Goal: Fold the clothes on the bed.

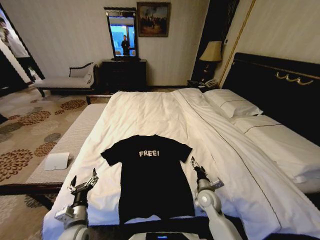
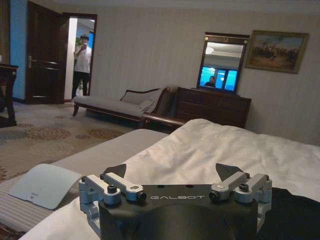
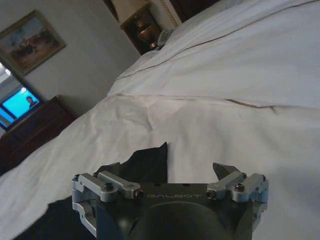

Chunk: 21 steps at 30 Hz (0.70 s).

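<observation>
One black short-sleeved T-shirt [image 1: 152, 180] with white "FREE!" lettering lies flat on the large bed [image 1: 145, 112] with white bedding, near its foot. The left claw [image 1: 84, 183] and right claw [image 1: 197, 167] hover just beside it, one each side, both with fingers apart.

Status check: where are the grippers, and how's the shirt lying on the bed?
Left gripper open, empty, left of the hem. Right gripper open, empty, right of it. Black T-shirt flat, unfolded, lettering up on the bed. Nothing in the way.
</observation>
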{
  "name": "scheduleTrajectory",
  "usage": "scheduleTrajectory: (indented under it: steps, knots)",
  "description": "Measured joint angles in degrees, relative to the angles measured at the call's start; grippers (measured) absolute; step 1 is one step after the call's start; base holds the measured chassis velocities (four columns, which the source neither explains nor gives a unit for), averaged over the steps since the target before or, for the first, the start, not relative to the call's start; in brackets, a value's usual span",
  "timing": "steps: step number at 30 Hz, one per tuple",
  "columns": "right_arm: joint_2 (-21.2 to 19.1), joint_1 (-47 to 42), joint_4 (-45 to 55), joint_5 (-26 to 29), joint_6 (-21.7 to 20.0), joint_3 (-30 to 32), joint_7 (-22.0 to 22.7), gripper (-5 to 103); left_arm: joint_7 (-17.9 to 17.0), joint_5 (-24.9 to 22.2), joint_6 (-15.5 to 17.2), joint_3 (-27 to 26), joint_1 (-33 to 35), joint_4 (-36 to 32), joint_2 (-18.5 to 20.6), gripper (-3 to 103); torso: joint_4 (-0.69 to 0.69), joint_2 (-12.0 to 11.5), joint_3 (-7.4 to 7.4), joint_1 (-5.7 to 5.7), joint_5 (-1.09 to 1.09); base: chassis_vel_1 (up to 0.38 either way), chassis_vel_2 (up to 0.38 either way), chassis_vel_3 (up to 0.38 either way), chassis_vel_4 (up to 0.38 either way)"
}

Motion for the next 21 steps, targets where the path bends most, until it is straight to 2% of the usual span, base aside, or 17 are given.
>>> scheduleTrajectory:
  steps: [7,10,15,17,18,21]
  knots:
    - [-2.0,4.2,-5.3,-1.1,0.2,-0.9,-1.7,100,-1.6,0.0,2.3,0.1,-0.4,-1.5,-0.1,100,0.01,0.0,0.00,0.00,0.00,0.000,0.000,0.000,0.000]
    - [-3.4,7.5,-9.5,-0.8,1.0,-1.4,-4.1,100,-2.3,-0.1,3.6,0.5,-0.7,-2.9,-0.4,100,0.00,0.0,0.00,0.00,0.00,0.000,0.000,0.000,0.000]
    - [-5.0,11.1,-15.0,3.1,2.6,-2.2,-9.4,100,-2.9,-0.7,4.6,-0.2,-1.4,-3.1,-0.2,100,-0.01,0.0,0.00,0.00,0.00,0.000,0.000,0.000,0.000]
    - [-5.4,13.4,-18.7,6.2,4.1,-2.9,-13.4,100,-2.9,-1.3,4.6,-0.8,-1.5,-2.0,0.0,100,-0.01,0.0,0.00,0.00,-0.01,0.000,0.000,0.000,0.000]
    - [-5.4,13.4,-18.7,6.2,4.1,-2.9,-13.4,100,-2.9,-1.3,4.6,-0.8,-1.5,-2.0,0.0,100,-0.01,0.0,0.00,0.00,-0.01,0.000,0.000,0.000,0.000]
    - [-5.3,17.2,-24.6,8.1,5.6,-3.8,-17.8,100,-3.0,-1.6,4.4,-1.0,-1.2,-1.0,0.2,100,0.01,0.0,0.00,0.00,-0.02,0.000,0.000,0.000,0.000]
